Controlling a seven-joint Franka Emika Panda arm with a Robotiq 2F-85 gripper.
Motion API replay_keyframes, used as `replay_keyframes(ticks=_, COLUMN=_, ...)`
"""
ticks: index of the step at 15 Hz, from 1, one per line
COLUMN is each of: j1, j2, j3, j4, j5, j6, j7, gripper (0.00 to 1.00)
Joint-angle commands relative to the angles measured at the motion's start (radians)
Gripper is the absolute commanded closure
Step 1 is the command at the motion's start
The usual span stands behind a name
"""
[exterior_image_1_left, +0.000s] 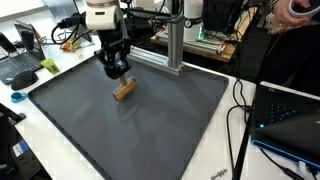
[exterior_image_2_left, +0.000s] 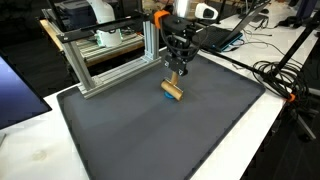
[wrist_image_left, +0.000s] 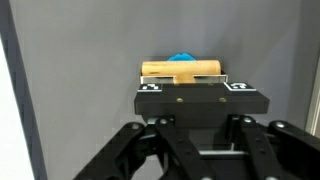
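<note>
Because the wooden thing is already held in the gripper (wrist_image_left: 200, 92), whose jaws are partly closed, a good grip should stay closed on it, descending slowly.

Thing (wrist_image_left: 182, 69), upper centre of the wrist view: smooth, pale, matt wood. Jaws: matt black plastic. Mat (exterior_image_1_left: 150, 120): dark grey, matt, finely textured, on a smooth white bench (exterior_image_2_left: 30, 140); frame (exterior_image_2_left: 110, 65): bare silvery metal.

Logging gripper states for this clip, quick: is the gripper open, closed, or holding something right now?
Gripper: holding the wooden thing, jaws partly closed.
</note>
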Motion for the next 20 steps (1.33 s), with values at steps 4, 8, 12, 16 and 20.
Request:
replay_keyframes(ticks=4, j1=-0.015, j2=0.016, j3=0.020, j4=-0.014, j5=0.047, j6=0.023, j7=-0.025, gripper=0.78)
replay_keyframes(ticks=8, j1=0.003, j2=0.021, j3=-0.012, j4=-0.016, j5=-0.016, j6=0.028, j7=0.031, gripper=0.78)
replay_keyframes(ticks=12, j1=0.012, j2=0.023, j3=-0.034, j4=-0.019, j5=-0.072, j6=0.023, j7=0.060, gripper=0.78)
replay_keyframes(ticks=16, j1=0.014, j2=0.030, j3=-0.029, j4=-0.015, j5=-0.094, j6=0.017, j7=0.064, gripper=0.78)
replay_keyframes(ticks=20, j1=0.014, j2=0.033, j3=-0.003, j4=-0.005, j5=-0.060, j6=0.010, j7=0.047, gripper=0.78)
